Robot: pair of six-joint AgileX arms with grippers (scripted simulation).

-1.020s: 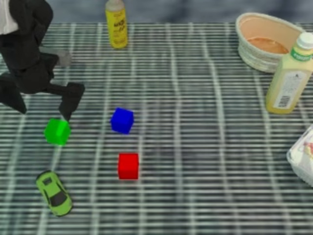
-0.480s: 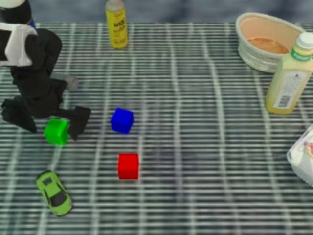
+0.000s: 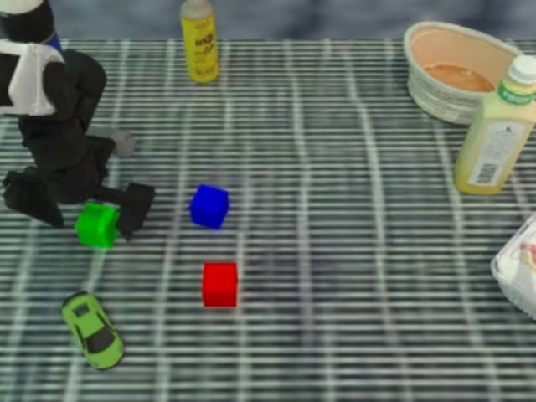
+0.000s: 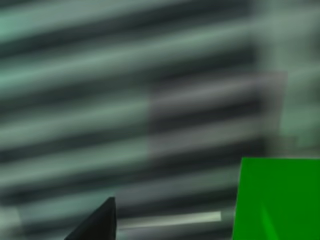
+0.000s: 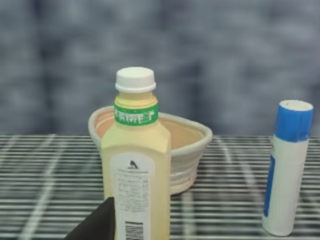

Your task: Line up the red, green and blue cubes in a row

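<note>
The green cube [image 3: 98,224] lies at the left of the table, between the spread fingers of my left gripper [image 3: 84,206], which is open and low over it. One finger [image 3: 134,209] stands against the cube's right side; the other [image 3: 32,198] is apart from it on the left. In the left wrist view the green cube [image 4: 278,199] fills a corner beside one dark fingertip [image 4: 100,224]. The blue cube [image 3: 208,206] sits right of the green one, and the red cube [image 3: 219,284] sits nearer the front. My right arm is outside the top view; only one fingertip [image 5: 97,224] shows.
A lime-green toy car [image 3: 92,330] lies at the front left. A yellow bottle [image 3: 199,39] stands at the back. At the right are a bowl [image 3: 435,84], a pale yellow bottle [image 3: 494,130] and a white package [image 3: 519,268]. A blue-capped tube [image 5: 287,167] stands there too.
My left gripper has come down and to the right, so its fingers now straddle the green cube. The cubes have not moved.
</note>
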